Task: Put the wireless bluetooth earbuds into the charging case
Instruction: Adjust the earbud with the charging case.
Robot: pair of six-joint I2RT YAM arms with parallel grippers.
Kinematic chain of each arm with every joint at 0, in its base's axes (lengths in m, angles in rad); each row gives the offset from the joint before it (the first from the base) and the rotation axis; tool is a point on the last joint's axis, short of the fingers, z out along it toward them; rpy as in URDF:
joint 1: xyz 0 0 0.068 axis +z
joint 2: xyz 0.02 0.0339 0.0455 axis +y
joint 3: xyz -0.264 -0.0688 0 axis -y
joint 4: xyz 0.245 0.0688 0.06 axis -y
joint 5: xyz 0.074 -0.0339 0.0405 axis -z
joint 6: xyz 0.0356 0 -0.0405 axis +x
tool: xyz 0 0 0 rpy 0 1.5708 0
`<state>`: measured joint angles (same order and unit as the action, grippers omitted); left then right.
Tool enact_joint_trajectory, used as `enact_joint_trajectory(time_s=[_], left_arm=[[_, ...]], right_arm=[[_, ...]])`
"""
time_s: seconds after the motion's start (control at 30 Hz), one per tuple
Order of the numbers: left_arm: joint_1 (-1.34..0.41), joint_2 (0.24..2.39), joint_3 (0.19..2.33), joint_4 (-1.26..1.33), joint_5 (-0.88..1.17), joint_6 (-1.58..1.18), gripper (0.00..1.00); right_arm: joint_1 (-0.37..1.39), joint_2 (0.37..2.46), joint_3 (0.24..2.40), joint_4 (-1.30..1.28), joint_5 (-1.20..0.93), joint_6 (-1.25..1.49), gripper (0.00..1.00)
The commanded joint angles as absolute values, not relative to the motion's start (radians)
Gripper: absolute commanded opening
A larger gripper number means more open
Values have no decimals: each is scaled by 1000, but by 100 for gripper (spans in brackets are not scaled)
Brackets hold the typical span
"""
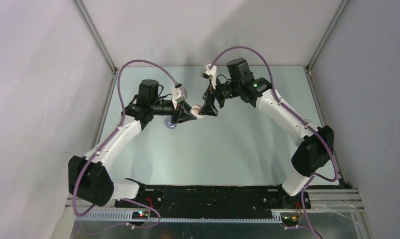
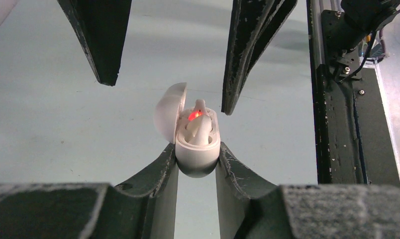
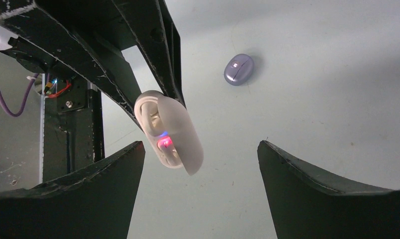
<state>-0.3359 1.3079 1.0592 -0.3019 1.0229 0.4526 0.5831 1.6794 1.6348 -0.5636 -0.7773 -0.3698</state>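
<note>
My left gripper [image 1: 194,113] is shut on the white charging case [image 2: 197,149] and holds it above the table, lid hinged open to the left. A red light glows inside. A white earbud [image 2: 200,130] sits in the case. I cannot tell whether the second bud is in it. In the right wrist view the open case [image 3: 169,133] hangs from the left fingers and shows red and blue lights. My right gripper [image 3: 200,145] is open and empty, its jaws wide apart just beside the case. It meets the left gripper mid-table in the top view [image 1: 210,103].
A lilac-grey disc-shaped object [image 3: 238,69] lies on the pale green table, under the left gripper in the top view [image 1: 171,124]. The black base rail [image 2: 337,99] runs along the near edge. Grey walls close in the table on three sides.
</note>
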Motion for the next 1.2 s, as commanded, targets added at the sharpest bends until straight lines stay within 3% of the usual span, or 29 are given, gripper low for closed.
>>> enact_joint_trajectory(time_s=[0.0, 0.53, 1.17], left_arm=[[-337, 1267, 1081, -266, 1029, 447, 0], [-336, 1258, 1069, -246, 1024, 441, 0], [-336, 1265, 1065, -236, 1015, 428, 0]], right_arm=[[593, 1690, 1679, -520, -790, -347, 88], [632, 1720, 1676, -524, -660, -384, 88], [596, 1674, 1704, -518, -837, -309, 88]])
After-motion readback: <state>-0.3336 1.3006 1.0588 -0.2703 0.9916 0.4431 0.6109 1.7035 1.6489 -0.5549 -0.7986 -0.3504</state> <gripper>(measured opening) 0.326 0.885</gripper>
